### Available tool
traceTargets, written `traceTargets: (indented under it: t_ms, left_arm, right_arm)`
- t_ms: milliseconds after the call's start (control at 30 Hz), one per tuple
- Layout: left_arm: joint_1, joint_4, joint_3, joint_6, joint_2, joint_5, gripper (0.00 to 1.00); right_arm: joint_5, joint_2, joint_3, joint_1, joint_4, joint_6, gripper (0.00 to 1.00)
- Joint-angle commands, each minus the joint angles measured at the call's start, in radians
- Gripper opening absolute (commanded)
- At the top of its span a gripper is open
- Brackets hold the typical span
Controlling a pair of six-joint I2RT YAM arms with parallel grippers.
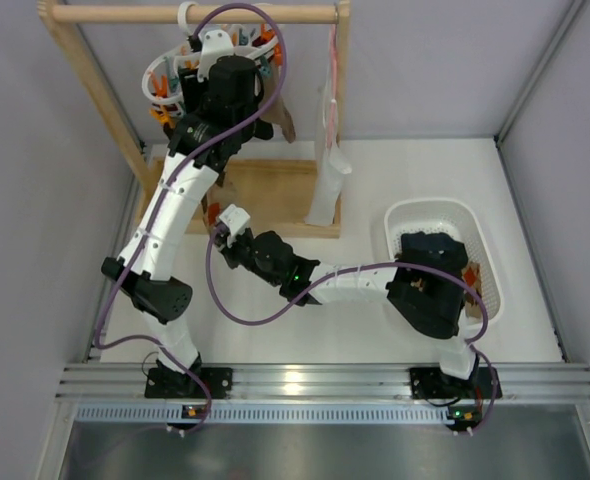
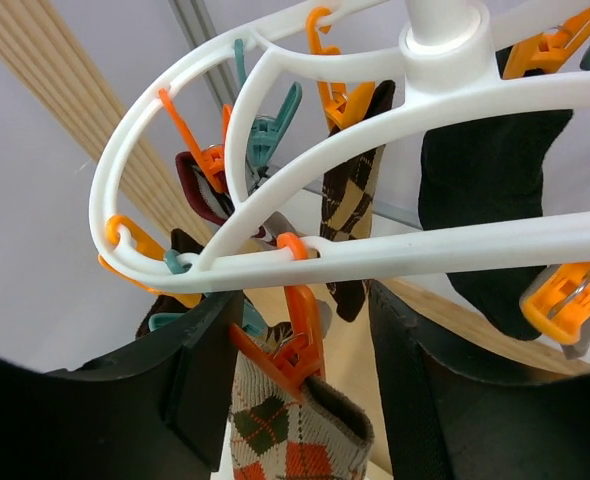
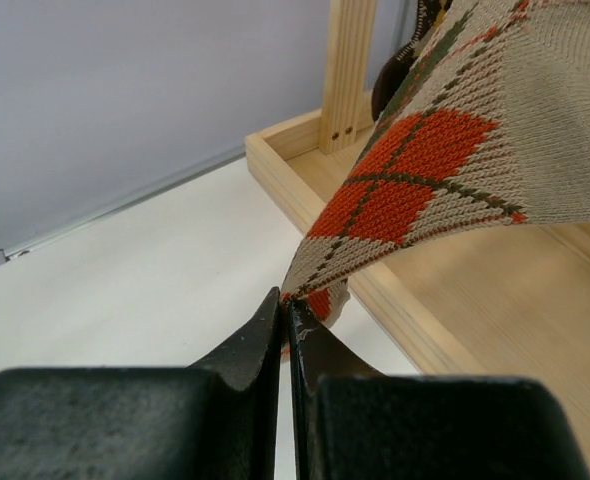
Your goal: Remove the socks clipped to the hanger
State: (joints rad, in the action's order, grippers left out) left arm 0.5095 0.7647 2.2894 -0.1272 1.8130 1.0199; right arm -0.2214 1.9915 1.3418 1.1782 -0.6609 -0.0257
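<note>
- Showing, from the top camera only, the whole layout: the hanger (image 1: 161, 82) hooking over the wooden rail (image 1: 125, 14) at the far left of the counter (image 1: 395, 170), a white basket (image 1: 480, 235) sitting at the near right with dark socks (image 1: 430, 245) inside, and a white cloth (image 1: 327, 190) dangling by the rail's right post.
- Straddling an orange clip (image 2: 297, 345) with the left end effector (image 2: 300, 305), fingers spread wide on either side of it.
- Revealing, in the left wrist view alone, that clip biting the cuff of a diamond-checked sock (image 2: 295, 435), with a brown checked sock (image 2: 353, 205) and a black sock (image 2: 495, 190) hanging farther round the ring.
- Pinching the loose lower end of the diamond-checked sock (image 3: 425, 170) with the right end effector (image 3: 287, 310), fingers pressed together on the fabric.
- Exposing that pinch only in the right wrist view, the sock running taut up and to the right above the wooden base (image 3: 475, 300).
</note>
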Motion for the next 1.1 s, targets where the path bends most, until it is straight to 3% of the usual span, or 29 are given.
traceTargets:
  t_ms: [0, 100, 300, 467, 600, 767, 833, 967, 1067]
  left_arm:
    - [0.001, -0.022, 0.038, 0.012, -0.009, 0.012, 0.56]
    - [0.000, -0.024, 0.044, 0.021, -0.003, 0.017, 0.42]
    - [-0.005, -0.024, 0.053, 0.028, -0.004, 0.013, 0.24]
    - [-0.005, -0.022, 0.053, 0.023, -0.011, -0.014, 0.15]
    - [-0.005, -0.022, 0.012, -0.012, -0.052, -0.063, 0.27]
    - [-0.003, -0.022, -0.079, -0.083, -0.139, -0.174, 0.64]
    - [-0.005, -0.021, -0.128, -0.120, -0.188, -0.221, 0.69]
    - [-0.005, -0.022, -0.220, -0.173, -0.280, -0.311, 0.98]
    - [-0.003, -0.024, -0.303, -0.221, -0.368, -0.389, 0.98]
  right_arm:
    - [0.028, -0.017, -0.013, 0.024, -0.025, 0.001, 0.00]
    - [0.030, -0.022, -0.020, 0.024, -0.032, 0.004, 0.00]
    - [0.031, -0.037, -0.047, 0.024, -0.051, 0.012, 0.00]
    - [0.022, -0.082, -0.107, 0.026, -0.080, 0.020, 0.00]
    - [0.016, -0.198, -0.231, 0.031, -0.124, 0.087, 0.00]
    - [0.002, -0.452, -0.433, 0.047, -0.082, 0.119, 0.00]
    - [-0.006, -0.584, -0.538, 0.049, -0.079, 0.153, 0.00]
    - [-0.021, -0.778, -0.610, 0.051, 0.084, 0.176, 0.00]
    - [-0.050, -0.896, -0.624, 0.049, 0.240, 0.172, 0.00]
